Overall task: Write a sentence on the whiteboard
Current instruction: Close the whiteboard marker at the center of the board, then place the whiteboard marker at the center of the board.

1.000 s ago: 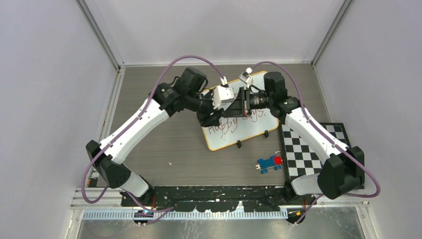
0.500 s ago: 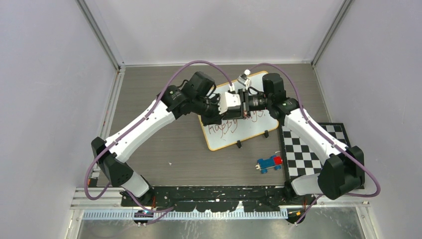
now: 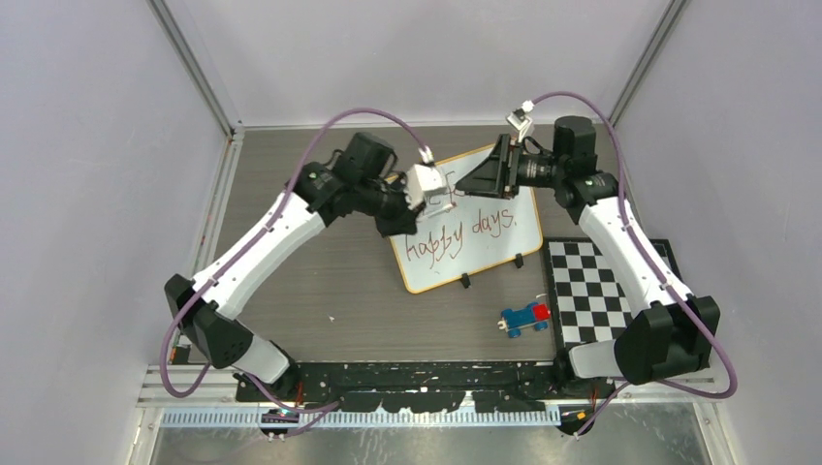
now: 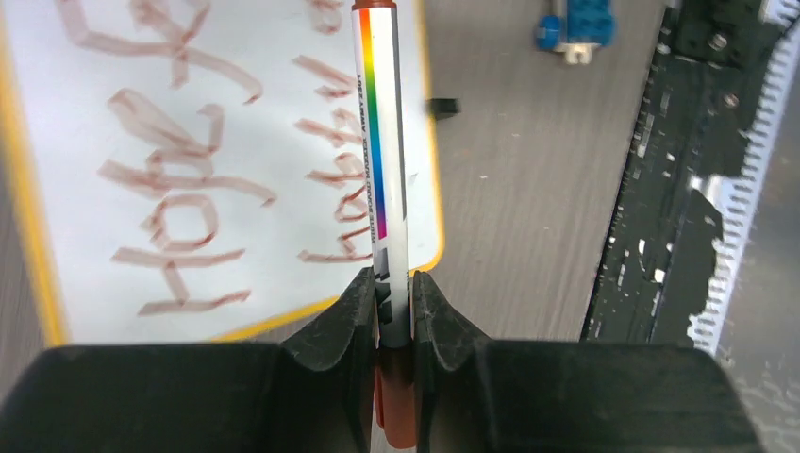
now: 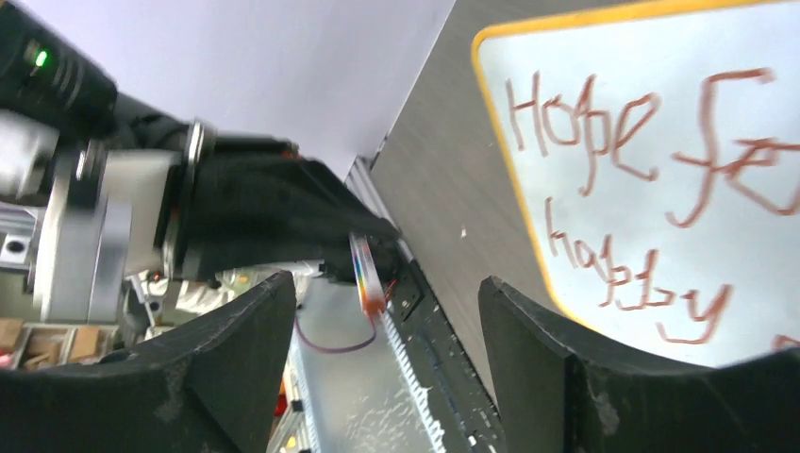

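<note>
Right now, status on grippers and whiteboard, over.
Left gripper shut on rainbow-striped marker. Right gripper open, empty. Orange-rimmed white whiteboard: two reddish handwritten lines, left gripper overhanging corner.

The whiteboard [image 3: 456,273] is white with an orange-tan rim, its sentence [image 3: 465,232] reddish-brown, the marker [image 4: 382,170] white with a rainbow stripe and a reddish-brown end, the mat [image 3: 606,291] black-and-white checkered, and the toy car [image 3: 524,317] blue and red.
</note>
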Controlling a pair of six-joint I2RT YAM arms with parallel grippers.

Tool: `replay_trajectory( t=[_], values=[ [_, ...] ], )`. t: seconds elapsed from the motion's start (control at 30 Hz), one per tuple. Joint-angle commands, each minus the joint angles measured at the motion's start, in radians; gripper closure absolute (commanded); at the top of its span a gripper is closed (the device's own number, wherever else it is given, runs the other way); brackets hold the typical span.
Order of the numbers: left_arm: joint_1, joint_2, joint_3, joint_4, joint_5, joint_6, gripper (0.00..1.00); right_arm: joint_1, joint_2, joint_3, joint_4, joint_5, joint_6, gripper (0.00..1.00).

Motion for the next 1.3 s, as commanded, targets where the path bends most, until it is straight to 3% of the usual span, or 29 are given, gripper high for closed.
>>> replay_trajectory(
  t=[0.0, 0.23, 0.47, 0.77, 1.07, 1.27],
  values=[
    [0.194, -0.091, -0.023, 0.094, 0.099, -0.142, 1.0, -0.076, -0.029, 0.047, -0.013, 0.004, -0.058, 0.23],
    [0.514, -0.17, -0.118, 0.166, 0.072, -0.271, 1.0, -0.153, -0.09, -0.006, -0.158, 0.078, -0.249, 0.19],
    [0.705, -0.167, -0.292, 0.149, 0.005, -0.191, 1.0, -0.183, -0.125, -0.058, -0.254, 0.134, -0.368, 0.19],
    [0.723, -0.075, -0.499, 0.222, -0.113, -0.106, 1.0, -0.196, -0.144, -0.078, -0.311, 0.156, -0.433, 0.19],
    [0.722, 0.121, -0.535, 0.288, -0.144, -0.091, 1.0, -0.2, -0.138, -0.096, -0.31, 0.153, -0.444, 0.19],
    [0.722, 0.217, -0.523, 0.299, -0.169, -0.071, 0.86, -0.201, -0.131, -0.098, -0.311, 0.153, -0.446, 0.19]
  ],
)
